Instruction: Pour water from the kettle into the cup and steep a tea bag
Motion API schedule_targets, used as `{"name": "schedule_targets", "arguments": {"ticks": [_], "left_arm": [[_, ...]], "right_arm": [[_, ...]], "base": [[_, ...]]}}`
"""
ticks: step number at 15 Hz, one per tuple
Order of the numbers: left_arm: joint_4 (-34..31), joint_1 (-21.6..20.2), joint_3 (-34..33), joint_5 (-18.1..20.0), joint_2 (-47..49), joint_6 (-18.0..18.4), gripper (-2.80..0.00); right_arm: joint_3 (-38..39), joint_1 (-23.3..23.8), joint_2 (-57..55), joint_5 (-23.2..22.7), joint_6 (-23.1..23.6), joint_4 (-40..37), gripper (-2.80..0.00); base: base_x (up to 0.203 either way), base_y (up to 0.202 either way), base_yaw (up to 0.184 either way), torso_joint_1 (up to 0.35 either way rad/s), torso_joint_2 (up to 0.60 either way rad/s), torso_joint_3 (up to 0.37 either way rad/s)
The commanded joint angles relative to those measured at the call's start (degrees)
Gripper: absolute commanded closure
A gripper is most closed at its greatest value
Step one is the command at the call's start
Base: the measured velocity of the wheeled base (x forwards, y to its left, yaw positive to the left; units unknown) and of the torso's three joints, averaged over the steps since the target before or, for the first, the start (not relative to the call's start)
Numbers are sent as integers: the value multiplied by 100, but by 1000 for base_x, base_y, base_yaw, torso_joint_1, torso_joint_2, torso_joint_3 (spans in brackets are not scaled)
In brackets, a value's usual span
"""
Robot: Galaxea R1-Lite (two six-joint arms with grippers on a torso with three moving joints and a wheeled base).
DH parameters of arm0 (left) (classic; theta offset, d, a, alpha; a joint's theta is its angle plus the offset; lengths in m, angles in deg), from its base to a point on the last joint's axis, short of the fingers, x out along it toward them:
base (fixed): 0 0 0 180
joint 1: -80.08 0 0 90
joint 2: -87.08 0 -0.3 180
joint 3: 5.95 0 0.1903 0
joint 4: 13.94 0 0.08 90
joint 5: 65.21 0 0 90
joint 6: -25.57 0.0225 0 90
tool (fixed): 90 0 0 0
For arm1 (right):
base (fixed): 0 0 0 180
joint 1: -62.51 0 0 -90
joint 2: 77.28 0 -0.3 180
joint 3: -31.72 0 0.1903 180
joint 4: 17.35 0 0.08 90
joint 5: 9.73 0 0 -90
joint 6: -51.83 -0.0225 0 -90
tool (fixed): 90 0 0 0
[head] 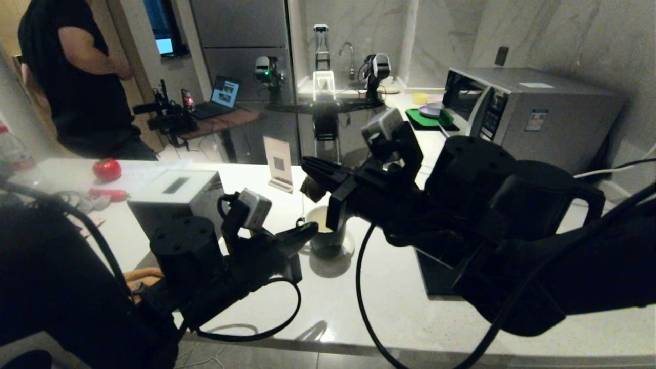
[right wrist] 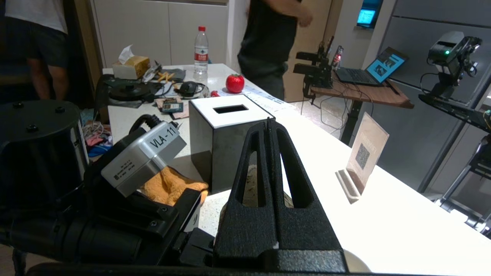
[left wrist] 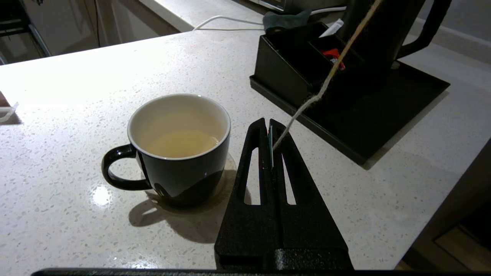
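Observation:
The cup stands on the counter with pale yellowish water in it. The cup has its loop handle away from my left gripper, which is low beside it and shut on the tea bag's tag. The string runs up from there toward my right gripper. That gripper is shut above the cup, and the tea bag hangs under its fingers, clear of the water. The tea bag shows through the finger slots. The kettle stands on a black tray.
A black compartment box holding a red packet shares the tray. A tissue box, an orange cloth and a QR sign stand near the cup. A microwave is at the back right. A person stands behind the counter.

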Motion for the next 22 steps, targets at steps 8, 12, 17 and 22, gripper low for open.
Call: {"name": "schedule_targets", "arguments": {"ticks": [8, 12, 17, 22], "left_arm": [[274, 1, 9, 6, -18, -7, 0], [274, 1, 9, -3, -18, -16, 0], [274, 1, 1, -21, -18, -16, 0], [274, 1, -17, -21, 0, -16, 0]], "right_arm": [[312, 1, -12, -7, 8, 152, 0], [395, 13, -155, -7, 3, 208, 0], [395, 35, -458, -16, 3, 247, 0], [404, 50, -614, -16, 3, 243, 0]], "base": [[0, 0, 0, 0, 0, 0], [0, 0, 0, 0, 0, 0], [0, 0, 0, 0, 0, 0], [0, 0, 0, 0, 0, 0]]}}
